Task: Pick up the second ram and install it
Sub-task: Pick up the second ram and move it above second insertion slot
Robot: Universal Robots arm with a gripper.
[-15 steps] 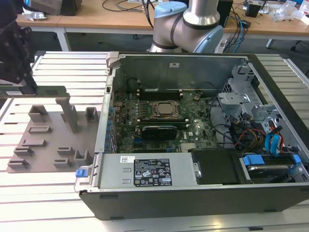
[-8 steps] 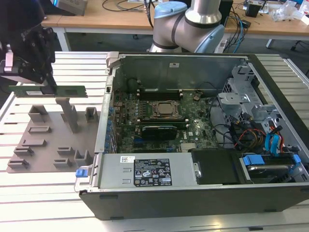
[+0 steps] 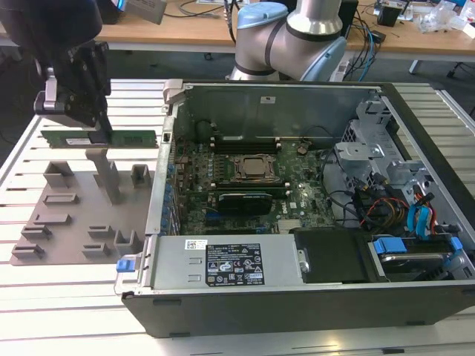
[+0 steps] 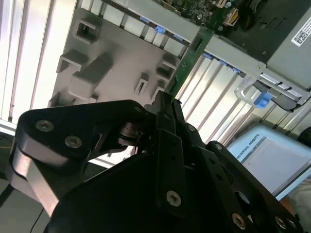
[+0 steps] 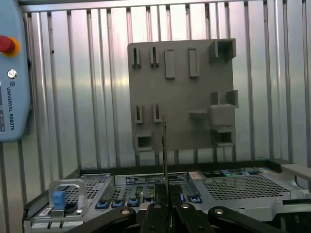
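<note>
**Slatted aluminium table** [image 3: 44,319]: one. Carries everything else at one working level.

**Open black-and-grey desktop computer case** [image 3: 297,315]: one. Laid on its side with the side panel off, presumably to turn the large green motherboard [image 3: 300,199] upward for reach from above. One square metal processor socket [image 3: 249,167] near the board's middle.

**Silver-and-blue robot arm** [image 3: 297,30]: one, standing behind the case.

**Flat grey fixture plate with raised holders** [image 3: 74,189]: one. Set on the table just beside the case, at the exterior view's left. By its looks, a parking rack for parts, kept near the case.

**Black two-fingered gripper** [image 3: 104,132]: one. Positioned over the far edge of the plate, outside the case. Clamped narrow on the stick, one finger against each flat face.

**Second ram, a long thin flat green circuit-board stick** [image 3: 96,138]: one, held in the gripper.
- Gripped near mid-length, on edge, long side level, probably for balance and to leave both ends free.
- Seen edge-on as a thin line over the plate in the first wrist view [image 5: 164,145].
- Held well apart from the motherboard.
- Contact with the tall grey post [image 3: 104,174] beneath: cannot tell.
</note>
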